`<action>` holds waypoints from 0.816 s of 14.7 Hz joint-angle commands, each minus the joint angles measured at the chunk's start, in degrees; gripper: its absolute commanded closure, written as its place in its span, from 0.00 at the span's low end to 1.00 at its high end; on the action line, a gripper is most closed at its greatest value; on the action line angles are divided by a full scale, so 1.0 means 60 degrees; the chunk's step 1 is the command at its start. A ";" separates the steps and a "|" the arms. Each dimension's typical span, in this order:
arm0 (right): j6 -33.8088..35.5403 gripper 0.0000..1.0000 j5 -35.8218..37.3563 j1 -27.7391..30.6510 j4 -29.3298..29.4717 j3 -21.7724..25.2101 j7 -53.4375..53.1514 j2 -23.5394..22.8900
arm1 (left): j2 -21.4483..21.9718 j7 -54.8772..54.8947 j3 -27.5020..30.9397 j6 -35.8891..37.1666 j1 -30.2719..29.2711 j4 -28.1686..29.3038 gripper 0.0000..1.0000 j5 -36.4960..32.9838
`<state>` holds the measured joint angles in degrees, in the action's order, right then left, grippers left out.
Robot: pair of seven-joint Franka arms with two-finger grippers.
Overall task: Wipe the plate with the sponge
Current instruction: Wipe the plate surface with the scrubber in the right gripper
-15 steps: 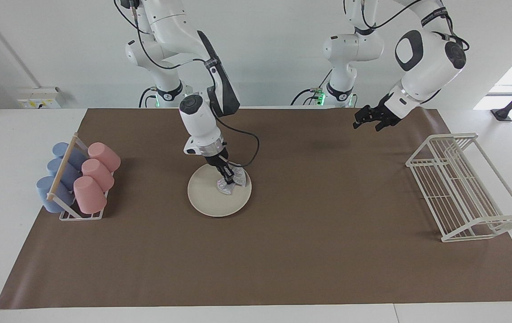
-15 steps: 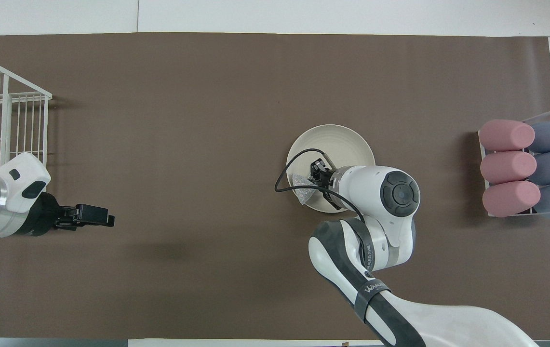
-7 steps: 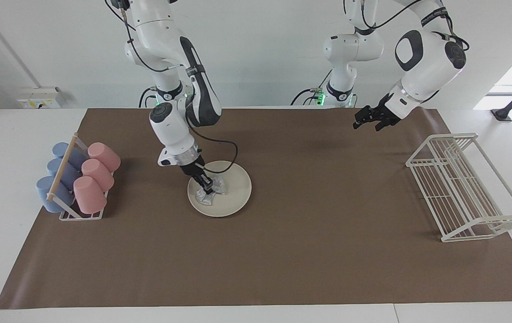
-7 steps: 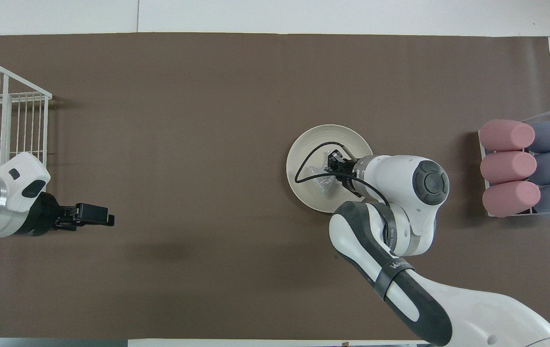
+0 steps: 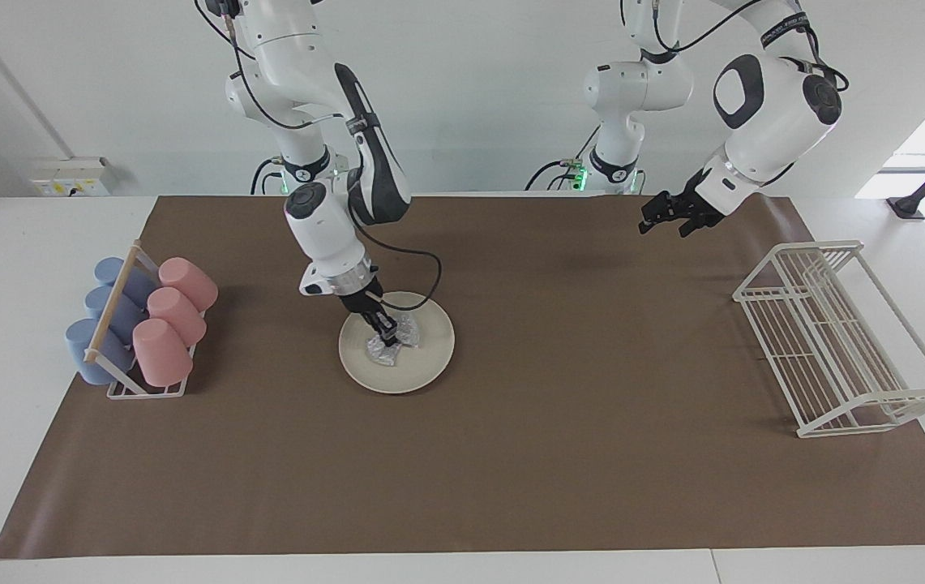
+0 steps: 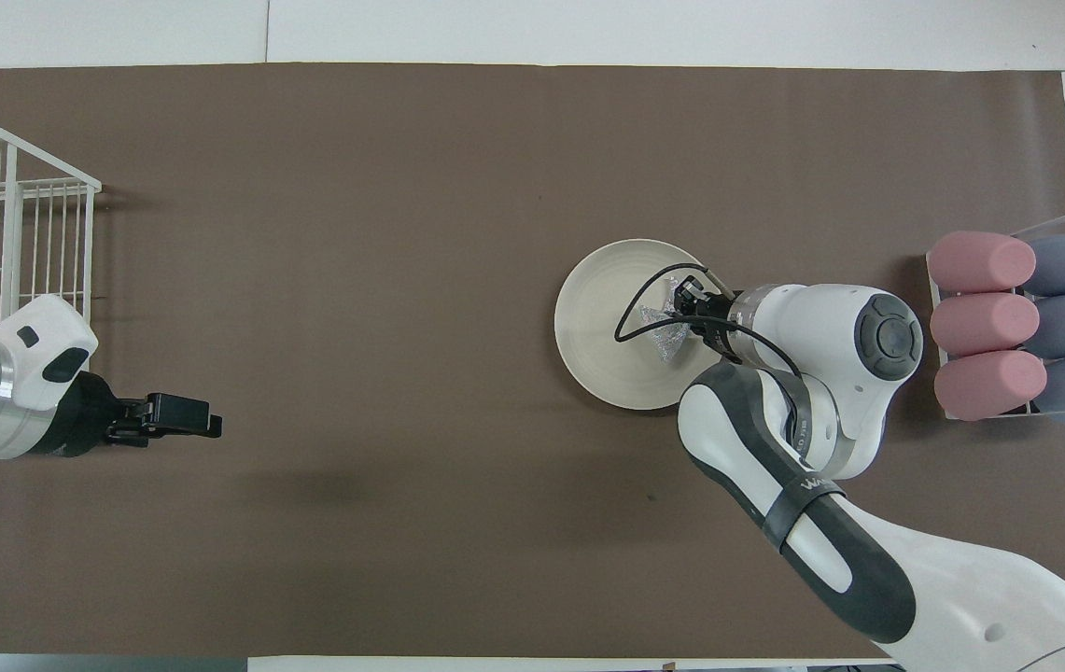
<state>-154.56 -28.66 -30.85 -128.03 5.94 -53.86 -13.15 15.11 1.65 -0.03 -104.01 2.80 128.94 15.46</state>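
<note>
Our right pincer pinches the soft, light sponge at its middle, pressed onto the stiff plate; our left pincer waits over the desk, wide open.

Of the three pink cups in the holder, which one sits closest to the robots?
The pink cup at the end of the pink row nearest the robots, highest in the facing view. The other two pink cups lie progressively farther away, beside the blue cups.

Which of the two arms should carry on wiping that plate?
Right: the right gripper presses the sponge on the plate. The left gripper waits over the bare mat.
</note>
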 commanded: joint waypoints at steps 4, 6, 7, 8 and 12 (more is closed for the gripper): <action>-0.0403 1.00 -0.0263 -0.0717 -0.0123 -0.0023 -0.1071 -0.0284 | -0.0058 -0.0216 0.0049 -0.0184 0.0163 -0.0074 0.00 -0.0233; -0.0228 1.00 -0.0263 -0.0732 0.0053 0.0006 -0.1319 -0.0022 | -0.0058 -0.0216 0.0049 -0.0184 0.0149 -0.0074 0.00 -0.0233; 0.0121 1.00 -0.0248 -0.0732 0.0068 0.0021 -0.1596 0.0342 | -0.0058 -0.0230 0.0049 -0.0184 0.0163 -0.0088 0.00 -0.0233; 0.0647 1.00 -0.0204 -0.0732 0.0141 0.0064 -0.1874 0.0708 | -0.0058 -0.0230 0.0049 -0.0184 0.0163 -0.0088 0.00 -0.0233; 0.3692 1.00 0.2013 -0.0512 0.1456 0.0138 -0.3688 0.1605 | -0.0116 -0.1107 0.0034 -0.0315 0.0105 -0.0146 0.00 0.0261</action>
<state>-140.40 -24.01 -35.01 -123.07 6.92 -69.87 -6.48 15.11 -1.31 -0.06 -104.84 2.80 128.93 15.67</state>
